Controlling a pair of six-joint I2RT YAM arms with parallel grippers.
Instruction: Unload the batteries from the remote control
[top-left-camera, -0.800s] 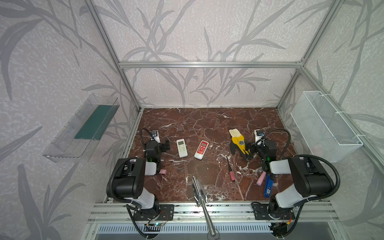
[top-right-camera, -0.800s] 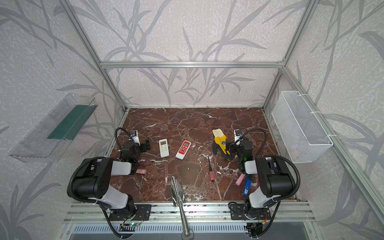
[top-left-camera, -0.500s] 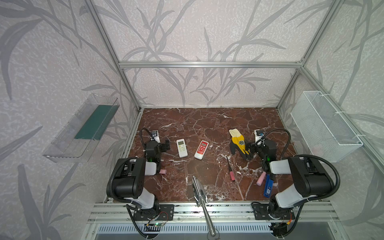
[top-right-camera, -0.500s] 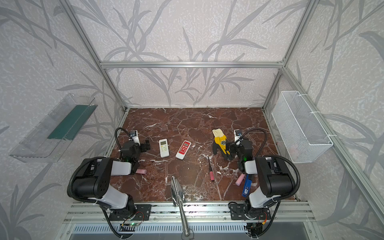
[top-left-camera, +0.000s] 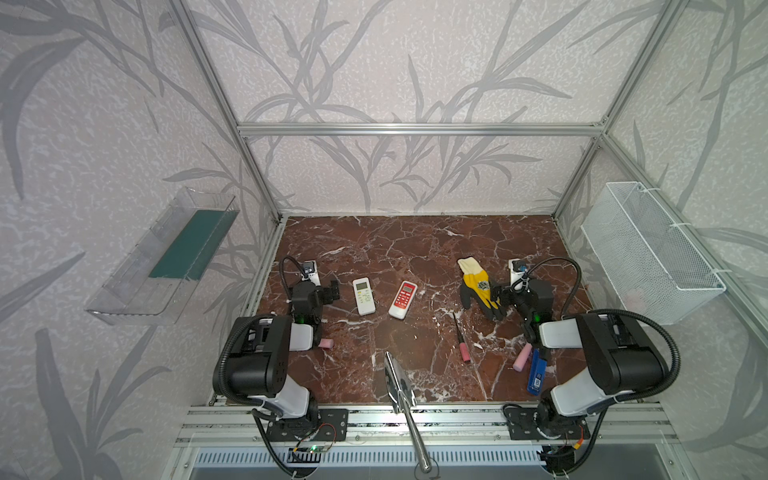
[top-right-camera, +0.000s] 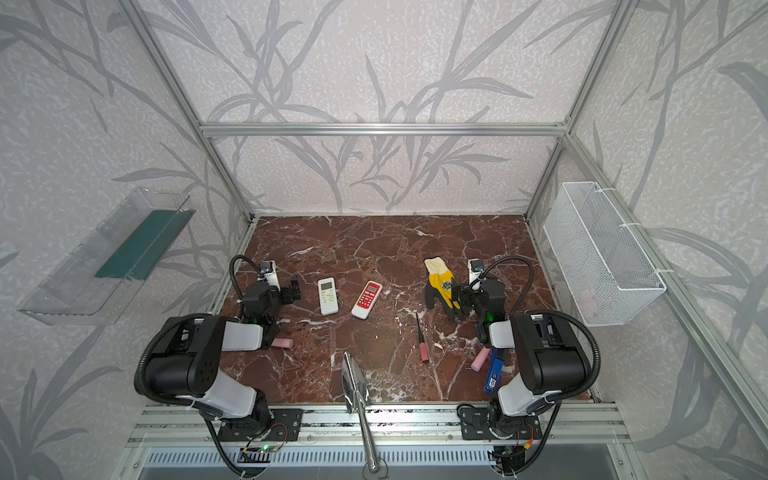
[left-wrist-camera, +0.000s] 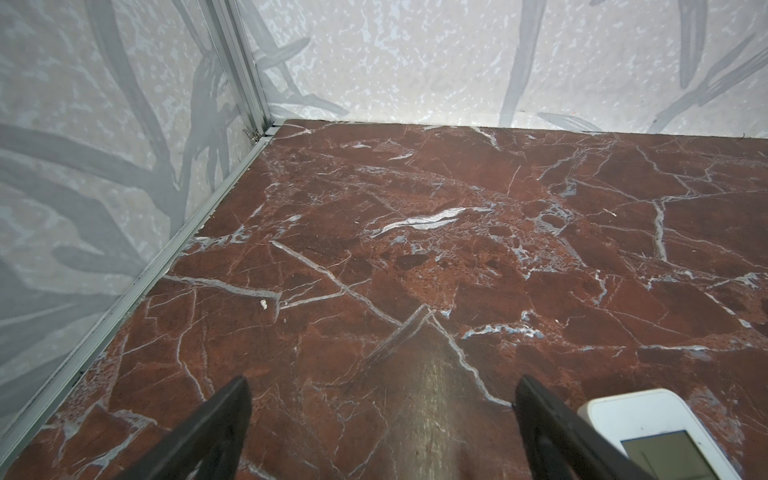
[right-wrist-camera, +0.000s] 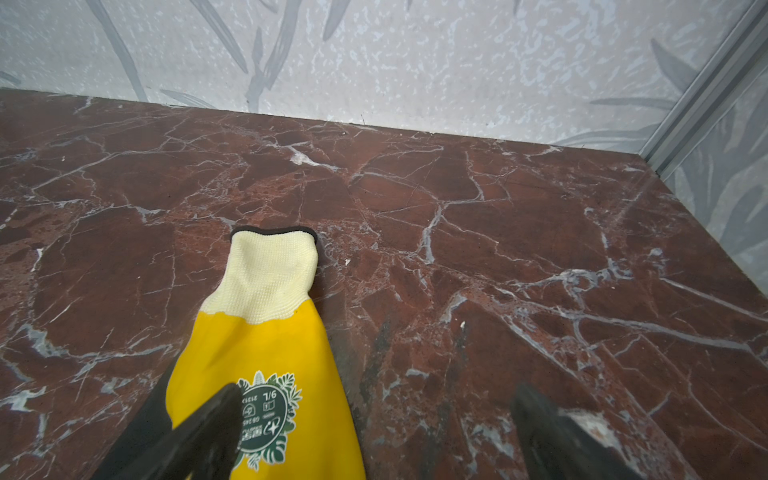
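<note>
the left gripper (left-wrist-camera: 382, 390) hangs low over the red marble table (top-left-camera: 395, 245) near its left edge. its jaws are spread wide with only bare stone between them. in its wrist view a corner of the white remote (left-wrist-camera: 648, 432) sits just beside one of its fingers (left-wrist-camera: 552, 419), and i can't tell whether they touch. the right gripper (right-wrist-camera: 376, 395) is spread just as wide and grasps nothing. one of its fingers crosses over the yellow and black glove (right-wrist-camera: 257, 345), but i can't say whether it rests on the fabric. in both top views the white remote lies button side up just right of the left gripper. the red remote (top-left-camera: 402, 300) lies near it, also face up and slanted the other way, and the two are apart. the batteries don't show anywhere; both remotes lie on their backs, so that side is hidden. nearer the front, a pink-handled screwdriver (top-left-camera: 461, 343) lies between the remotes and the right arm. a pink cylinder (top-left-camera: 522, 357) and a blue stick (top-left-camera: 537, 372) lie side by side against that arm. a second pink cylinder (top-left-camera: 326, 343) pokes out beside the left arm. a metal trowel (top-left-camera: 399, 382) sits at the middle of the front edge. a wire basket (top-left-camera: 648, 249) hangs on the right wall and a clear tray (top-left-camera: 162, 266) on the left wall.
</note>
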